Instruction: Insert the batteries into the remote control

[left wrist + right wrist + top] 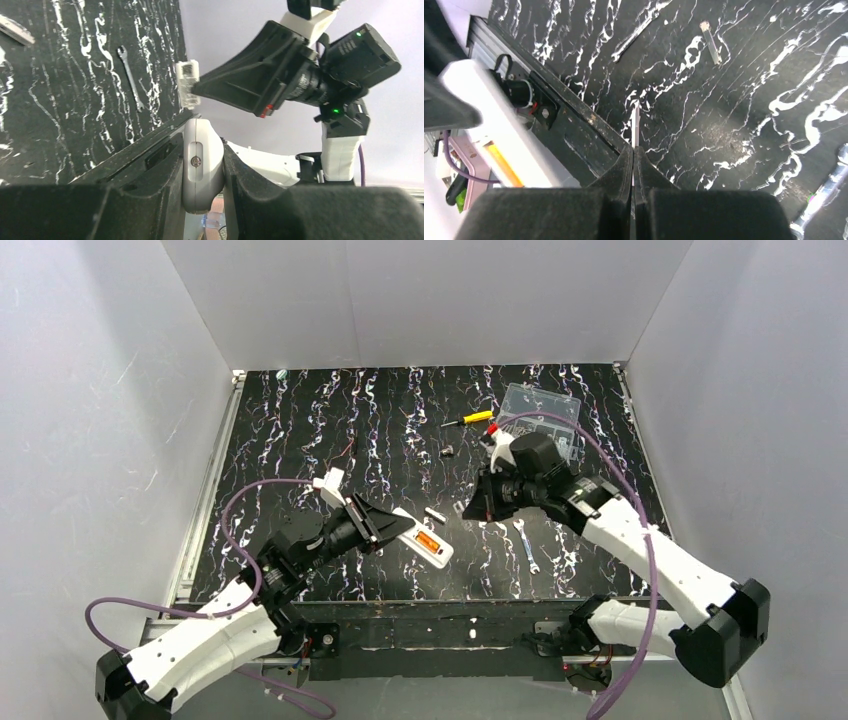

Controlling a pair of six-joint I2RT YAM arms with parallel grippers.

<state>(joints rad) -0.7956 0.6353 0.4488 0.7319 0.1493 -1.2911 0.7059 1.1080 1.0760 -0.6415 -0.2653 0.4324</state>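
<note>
One battery [428, 539] shows orange inside the remote control [443, 556]; the left gripper [384, 526] clamps the remote's upper-left end; its long axis runs toward lower right; the right gripper [471, 507], pinching a thin white plate [188, 84], probably the lid, stands just upper right of it.

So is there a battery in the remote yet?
In: from above, an orange battery lies in the open back of the remote control. Whether a second is in, cannot tell.
</note>
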